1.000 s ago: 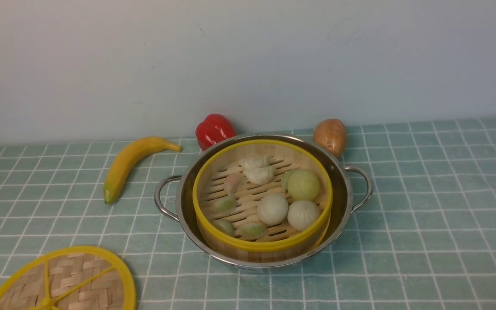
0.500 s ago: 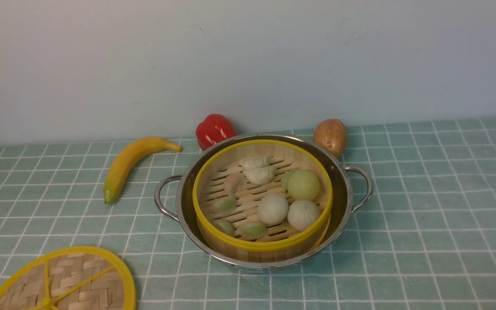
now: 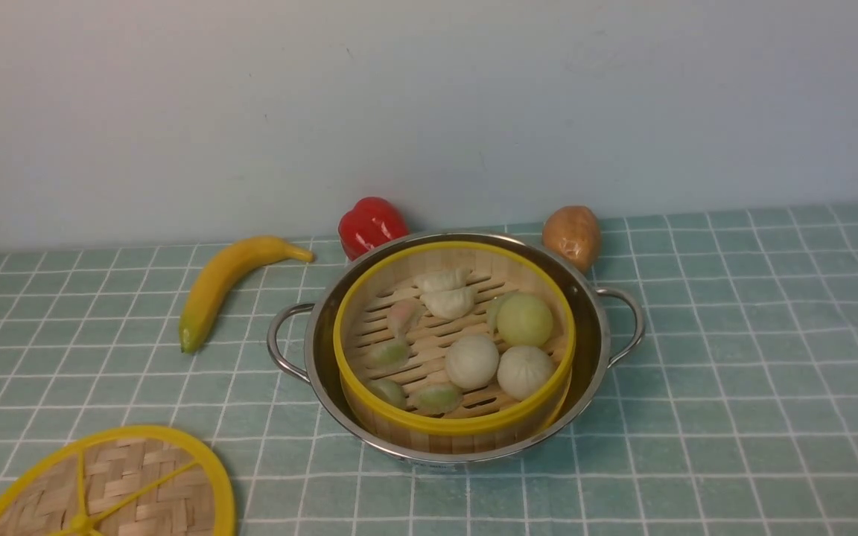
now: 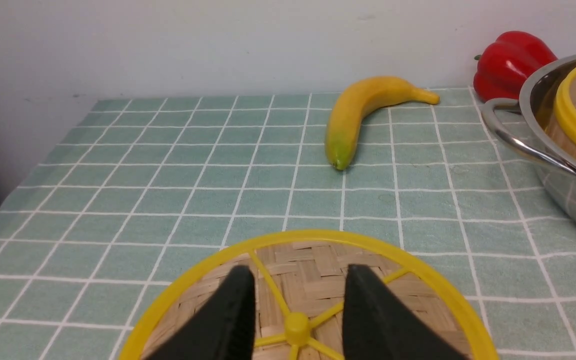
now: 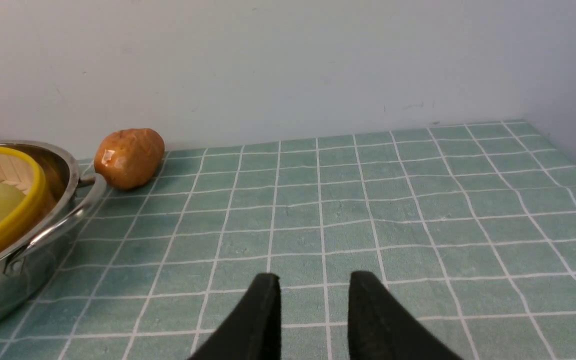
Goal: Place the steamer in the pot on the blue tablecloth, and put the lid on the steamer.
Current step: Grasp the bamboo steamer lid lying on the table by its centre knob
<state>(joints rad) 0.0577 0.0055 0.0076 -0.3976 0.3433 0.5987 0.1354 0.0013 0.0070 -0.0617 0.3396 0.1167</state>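
Steamer (image 3: 453, 426) sits in the pot (image 3: 594, 327), so we turn to the lid (image 3: 124, 476), lying near left on the cloth (image 3: 734, 372). Our left claw (image 4: 299, 272) hangs released above and short of its knob (image 4: 296, 325); next, we judge, lower, pinch and lift. Right claw (image 5: 314, 276) is released, empty.

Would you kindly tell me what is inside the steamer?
Three buns and several dumplings lie on the slatted floor of the steamer. Its near wall hides the floor's front strip.

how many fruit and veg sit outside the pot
3: a yellow curved banana left of the shiny steel pot, a red bell pepper and a brown potato behind it. The pot may hide more.
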